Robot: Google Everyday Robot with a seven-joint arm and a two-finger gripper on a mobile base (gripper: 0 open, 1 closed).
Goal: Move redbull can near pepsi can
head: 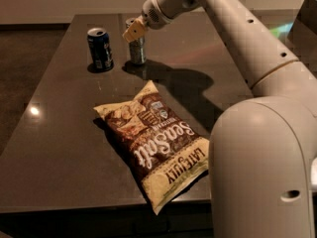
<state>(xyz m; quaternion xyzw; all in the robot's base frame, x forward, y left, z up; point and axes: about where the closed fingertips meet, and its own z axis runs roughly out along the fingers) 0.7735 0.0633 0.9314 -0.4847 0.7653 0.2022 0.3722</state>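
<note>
The redbull can (137,52), slim and silver-grey, stands on the dark table (59,133) at the back. My gripper (133,32), with tan fingers, comes from the upper right and is shut on the can's top. The pepsi can (100,49), shorter and dark blue with a silver rim, stands upright just left of the redbull can, a small gap between them. My arm's shadow falls on the table right of the cans.
A large brown and cream bag of sea salt chips (154,144) lies flat in the middle of the table, reaching its front edge. My white arm and base (262,162) fill the right side. The table's left edge borders dark floor.
</note>
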